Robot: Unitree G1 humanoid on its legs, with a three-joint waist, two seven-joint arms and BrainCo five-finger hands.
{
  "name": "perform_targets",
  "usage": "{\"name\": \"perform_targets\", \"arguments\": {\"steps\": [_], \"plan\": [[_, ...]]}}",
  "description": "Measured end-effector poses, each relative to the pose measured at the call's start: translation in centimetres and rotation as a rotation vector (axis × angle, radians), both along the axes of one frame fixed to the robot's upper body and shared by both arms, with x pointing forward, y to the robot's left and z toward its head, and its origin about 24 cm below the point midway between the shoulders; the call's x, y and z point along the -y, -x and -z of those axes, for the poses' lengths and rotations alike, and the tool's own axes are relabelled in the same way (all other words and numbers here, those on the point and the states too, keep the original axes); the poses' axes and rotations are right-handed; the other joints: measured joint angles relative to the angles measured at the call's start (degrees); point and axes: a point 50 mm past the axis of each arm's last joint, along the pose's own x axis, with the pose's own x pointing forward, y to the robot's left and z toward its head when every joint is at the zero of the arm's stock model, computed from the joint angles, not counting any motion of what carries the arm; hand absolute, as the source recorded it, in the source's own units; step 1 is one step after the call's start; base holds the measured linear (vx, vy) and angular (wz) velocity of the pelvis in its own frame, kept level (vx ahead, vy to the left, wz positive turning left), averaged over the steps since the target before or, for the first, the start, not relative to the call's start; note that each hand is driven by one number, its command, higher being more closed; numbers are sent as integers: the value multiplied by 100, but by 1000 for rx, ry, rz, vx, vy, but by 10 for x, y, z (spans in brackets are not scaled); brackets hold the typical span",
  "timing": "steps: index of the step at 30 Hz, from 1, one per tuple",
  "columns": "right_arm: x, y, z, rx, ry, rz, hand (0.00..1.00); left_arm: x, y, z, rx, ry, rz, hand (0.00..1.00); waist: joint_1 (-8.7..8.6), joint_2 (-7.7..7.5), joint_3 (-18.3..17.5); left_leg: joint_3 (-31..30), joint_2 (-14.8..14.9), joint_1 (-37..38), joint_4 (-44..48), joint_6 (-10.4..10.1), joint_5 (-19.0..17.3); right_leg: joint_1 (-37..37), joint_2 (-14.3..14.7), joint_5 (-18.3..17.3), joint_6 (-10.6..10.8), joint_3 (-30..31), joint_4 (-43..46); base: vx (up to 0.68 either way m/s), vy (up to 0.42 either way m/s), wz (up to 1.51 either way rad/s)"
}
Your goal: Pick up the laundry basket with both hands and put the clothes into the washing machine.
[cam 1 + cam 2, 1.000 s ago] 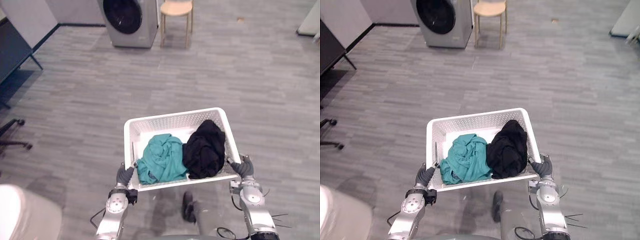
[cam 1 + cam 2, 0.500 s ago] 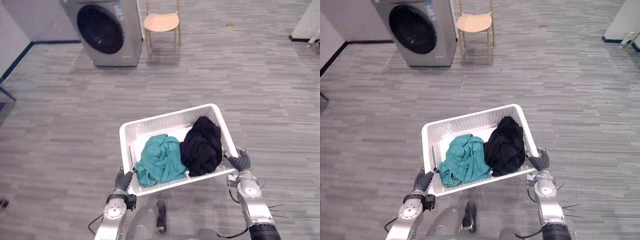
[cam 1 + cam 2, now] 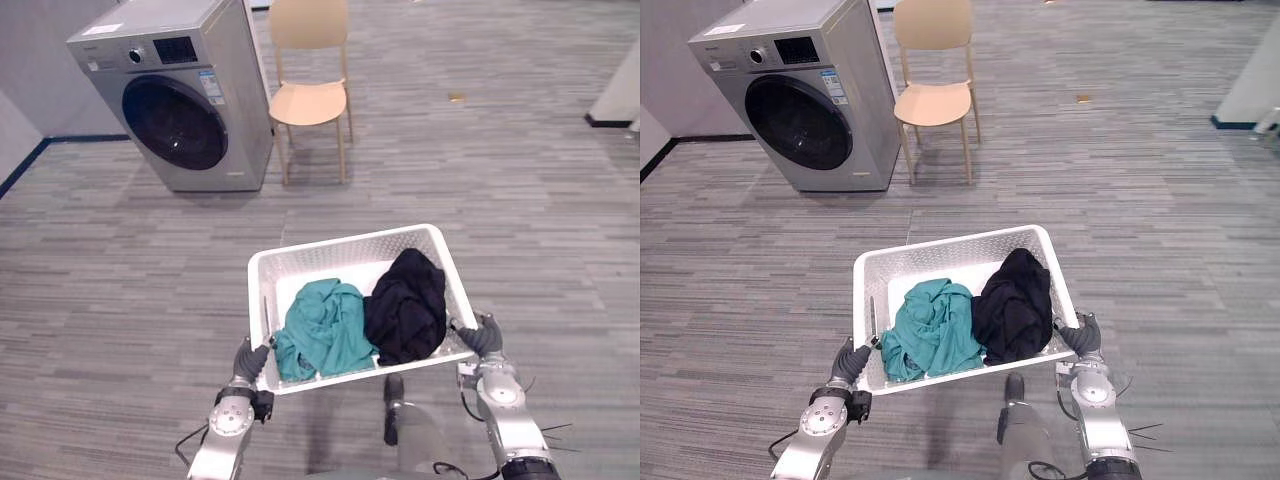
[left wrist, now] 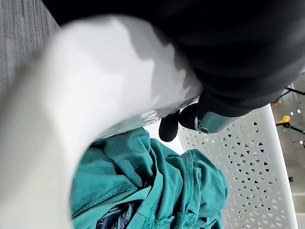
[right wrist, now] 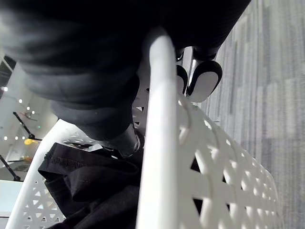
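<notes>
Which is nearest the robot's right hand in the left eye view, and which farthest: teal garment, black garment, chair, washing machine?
1. Black garment, in the basket at its right half, beside the right hand.
2. Teal garment, in its left half.
3. Chair, far ahead.
4. Washing machine, left of the chair.

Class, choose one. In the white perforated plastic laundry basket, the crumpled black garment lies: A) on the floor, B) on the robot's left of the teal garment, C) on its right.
C: the crumpled black garment lies beside the crumpled teal garment in the white perforated plastic laundry basket, nearer the right hand.
</notes>
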Motion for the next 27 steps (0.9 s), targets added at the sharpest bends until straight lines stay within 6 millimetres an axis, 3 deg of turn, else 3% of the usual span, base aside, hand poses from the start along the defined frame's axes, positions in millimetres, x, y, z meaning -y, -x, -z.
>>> {"name": "perform_targets", "arguments": {"steps": [1, 2, 3, 4, 5, 6, 7, 8, 9, 11, 13, 14, 15, 18, 21, 22, 24, 25, 26, 27], "plan": [[1, -3, -8, 34, 8, -4, 100, 1, -1, -3, 14, 6, 0, 100, 84, -23, 5, 284, -147, -391, -494, 24, -343, 377, -11, -29, 9, 53, -306, 601, -102, -11], [2, -4, -11, 50, 8, -6, 100, 1, -2, -5, 26, 9, 1, 100, 114, -49, 9, 404, -233, -589, -887, 32, -465, 506, -19, -56, 16, 91, -417, 600, -23, -19], [3, -9, -16, 71, 16, -9, 100, 2, -5, -9, 55, 13, 5, 100, 203, -35, 26, 553, -455, -921, -1913, 63, -530, 756, -71, -157, 110, 148, -595, 590, 53, -22], [5, -13, -18, 79, 23, -11, 100, 4, -6, -11, 63, 21, 8, 100, 246, -84, 56, 559, -772, -1025, -3304, -109, -392, 990, -173, -275, 227, 207, -736, 585, 80, -19], [6, -14, -20, 83, 27, -12, 100, 5, -6, -10, 62, 25, 9, 100, 253, -63, 42, 554, -885, -1022, -4087, -312, -221, 1108, -206, -323, 278, 237, -831, 577, 124, -22], [8, -16, -22, 87, 36, -17, 100, 6, -5, -12, 67, 29, 10, 100, 265, 68, 4, 568, -897, -1059, -5253, -468, 295, 1312, -166, -446, 424, 302, -1029, 594, 169, -25], [8, -17, -20, 78, 34, -19, 100, 6, -5, -12, 69, 31, 9, 100, 286, 88, -1, 625, -867, -1071, -5239, -446, 629, 1427, -166, -512, 496, 362, -1083, 742, 241, -39], [6, -19, -14, 56, 22, -15, 100, 5, -6, -13, 73, 25, 10, 100, 366, 51, -49, 847, -977, -980, -5054, -24, 954, 1664, -294, -655, 668, 443, -1114, 800, 267, -18], [5, -19, -10, 41, 11, -11, 100, 3, -9, -15, 79, 18, 8, 100, 347, -167, -56, 925, -1147, -994, -4750, 315, 705, 1790, -615, -713, 866, 433, -1115, 687, 231, -3], [8, -18, -6, 19, 18, -6, 100, 5, -6, -13, 68, 20, 12, 100, 409, -231, -65, 1073, -1230, -1023, -4237, 468, 302, 1693, -814, -748, 1072, 538, -546, 644, 227, 2], [8, -17, -1, -2, 13, -7, 100, 6, -1, -8, 42, 18, 23, 100, 400, -255, -66, 1115, -1358, -706, -4217, 471, -46, 1024, -1095, -835, 1652, 600, 1295, 565, 225, -1], [7, -14, 3, -18, 3, -3, 100, 5, 1, -7, 32, 4, 34, 100, 353, -259, -62, 910, -1527, -305, -4487, 461, -388, 394, -1251, -568, 1947, 683, 2891, 555, 211, 47], [3, -10, 10, -38, -17, 2, 100, 0, 1, -7, 20, -19, 41, 100, 250, -347, -8, 721, -1725, 190, -4769, 521, -492, -27, -1303, -740, 1714, 741, 4069, 567, 176, 62], [2, 3, 16, -62, -34, 13, 100, -2, -1, -8, 18, -55, 79, 100, 50, -327, -32, 177, -1873, 1237, -5548, 527, -504, -844, -1005, -1225, 892, 510, 4263, 554, 67, 90], [11, 13, 10, -31, -34, 58, 100, 4, -11, -14, 51, -66, 126, 100, -110, -354, -48, -277, -1883, 1592, -5770, 500, -513, -1565, -846, -1244, 774, 415, 2809, 553, -52, 115], [16, 17, 9, -26, -28, 86, 100, 10, -15, -17, 65, -67, 155, 100, -141, -388, -48, -401, -1867, 1895, -5893, 364, -591, -1787, -861, -805, 859, 386, 1495, 557, -94, 95], [15, 17, 10, -27, -34, 90, 100, 8, -13, -15, 57, -74, 156, 100, -158, -507, -106, -433, -1905, 2382, -6144, 211, -691, -1885, -951, -188, 896, 265, 290, 650, -167, 61], [13, 22, 14, -42, -40, 92, 100, 7, -10, -13, 44, -83, 161, 100, -207, -668, -218, -528, -1946, 2772, -6288, 144, -798, -1948, -1042, -57, 774, 233, 119, 780, -257, 54], [14, 24, 15, -51, -38, 93, 100, 7, -9, -11, 35, -81, 161, 100, -236, -666, -279, -625, -1899, 2944, -6315, 111, -895, -1934, -1019, 405, 595, 308, 231, 695, -239, 51], [15, 29, 18, -67, -35, 98, 100, 12, -4, -4, 6, -63, 159, 100, -229, -476, -494, -705, -1676, 3073, -6258, 60, -940, -1944, -844, 947, 425, 289, 510, 756, -256, 29]]}}
